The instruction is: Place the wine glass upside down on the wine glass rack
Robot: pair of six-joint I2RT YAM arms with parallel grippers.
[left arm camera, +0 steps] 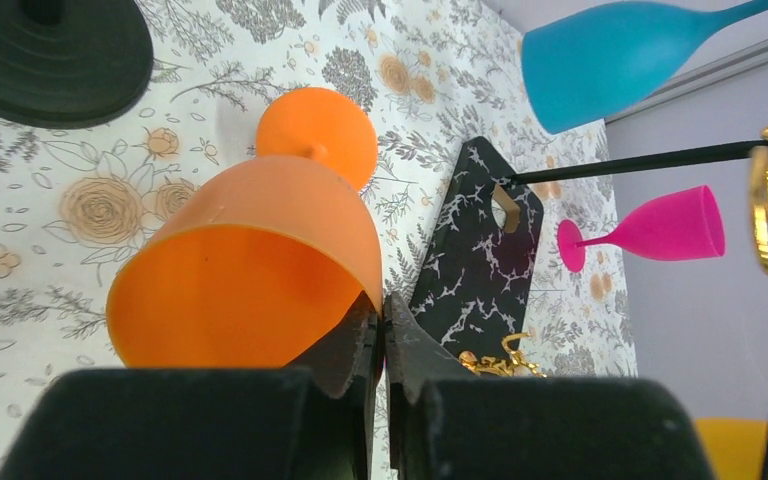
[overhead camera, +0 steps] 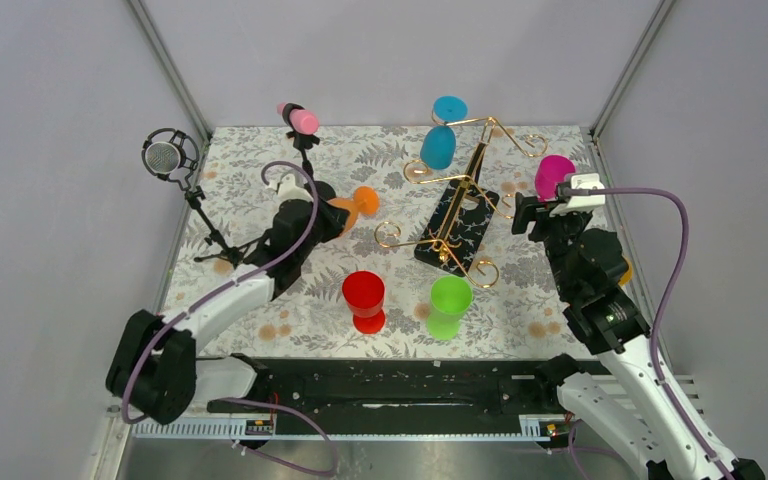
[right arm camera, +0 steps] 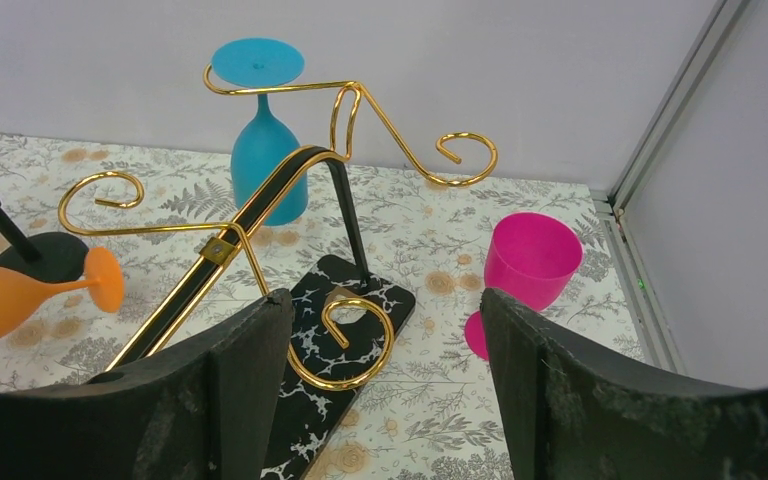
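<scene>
My left gripper point(overhead camera: 328, 218) is shut on the rim of an orange wine glass point(overhead camera: 358, 203), which is held on its side with its foot towards the rack; one finger is inside the bowl point(left arm camera: 250, 260) and one outside. The gold wire wine glass rack point(overhead camera: 460, 190) stands on its black speckled base point(overhead camera: 457, 232) at mid-table. A blue glass point(overhead camera: 439, 146) hangs upside down on a back arm. My right gripper point(overhead camera: 534, 215) is open and empty, right of the rack and just in front of an upright pink glass point(overhead camera: 554, 176).
A red glass point(overhead camera: 364, 297) and a green glass point(overhead camera: 449, 305) stand upright near the front edge. A black microphone on a stand point(overhead camera: 165, 157) and a pink-tipped one point(overhead camera: 300, 118) are at the back left. The enclosure walls and metal frame border the mat.
</scene>
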